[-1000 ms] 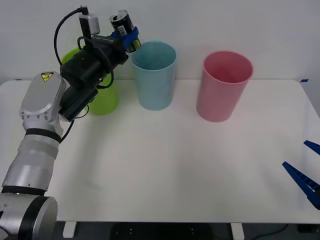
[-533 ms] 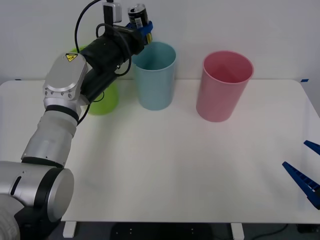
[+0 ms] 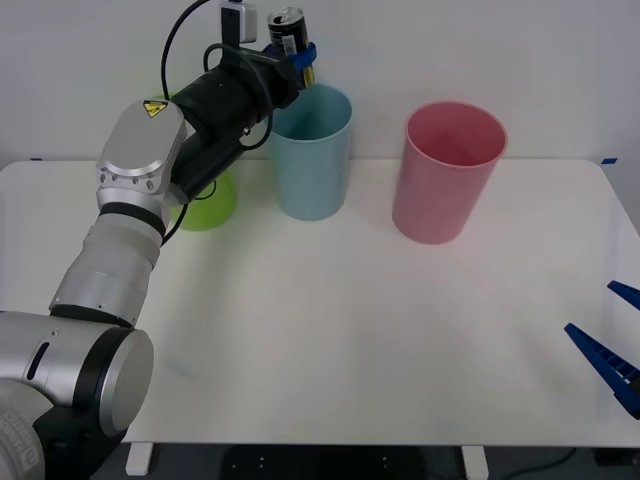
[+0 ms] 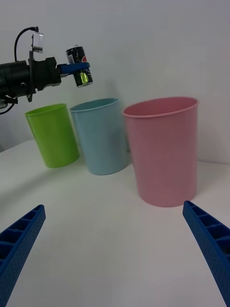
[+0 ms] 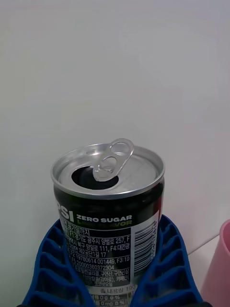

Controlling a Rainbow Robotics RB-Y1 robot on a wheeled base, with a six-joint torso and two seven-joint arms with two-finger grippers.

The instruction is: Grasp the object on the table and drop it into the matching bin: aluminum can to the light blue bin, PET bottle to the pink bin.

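Note:
A small dark grey aluminum can (image 3: 289,32) with a silver top and a yellow-green mark is held in the air by my left gripper (image 3: 298,55), which is shut on it. The can (image 4: 80,65) hangs upright, a little tilted, just above the near-left rim of the light blue bin (image 3: 311,150). In the left wrist view the can (image 5: 109,213) sits between the blue fingers (image 5: 50,268). The pink bin (image 3: 446,170) stands to the right of the blue one. My right gripper (image 3: 618,345) is open, low at the table's right edge.
A lime green bin (image 3: 205,195) stands left of the blue bin (image 4: 101,135), partly behind my left arm. All three bins line the back of the white table (image 3: 340,330). A white wall rises behind them.
My left arm has raised the can and carried it to the right, from left of the blue bin to just above that bin's rim. The right gripper has stayed still.

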